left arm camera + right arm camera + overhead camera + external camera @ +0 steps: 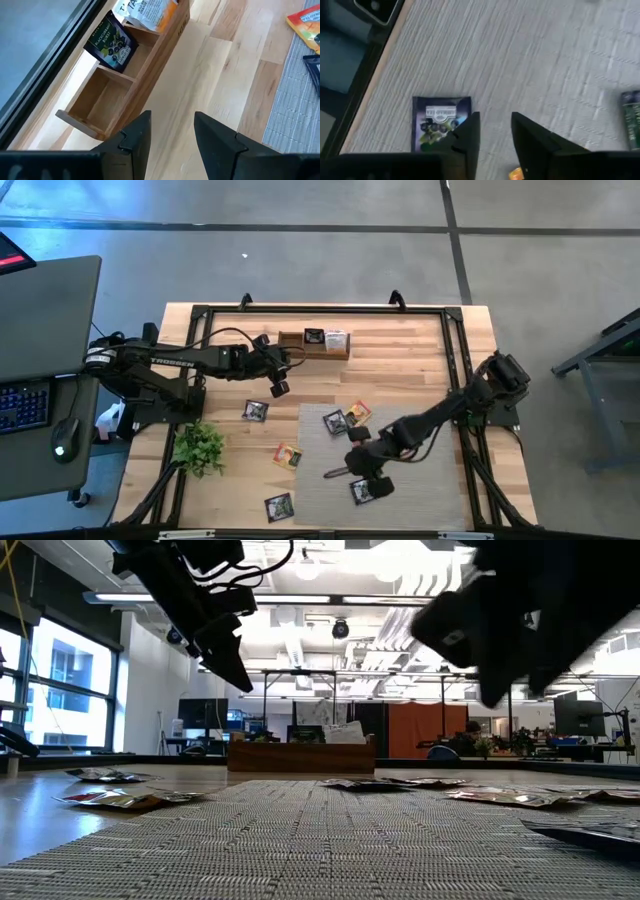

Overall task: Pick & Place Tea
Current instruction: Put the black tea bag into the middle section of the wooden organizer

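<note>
Tea: small flat square foil sachets, scattered over a pale plank table (420, 350) and a grey woven mat (420, 500). On the mat: a dark sachet (335, 421), an orange one (358, 413) touching it, and a dark blue printed one (441, 122) just beside the right gripper (495, 131), whose fingers stand apart with nothing between them. On bare wood: a dark sachet (255, 411), an orange-yellow one (288, 456), and a dark one (279, 506) near the front edge. Wooden box (125, 80), oblong, with partitioned compartments, at the table's far side: one compartment holds a dark sachet (111, 44) upright, the next a white-and-orange one (150, 11), the nearest is bare. Left gripper (170, 135) hangs well above the table beside the box, fingers parted, holding nothing. Green plant (200, 447), leafy, at the left edge.
</note>
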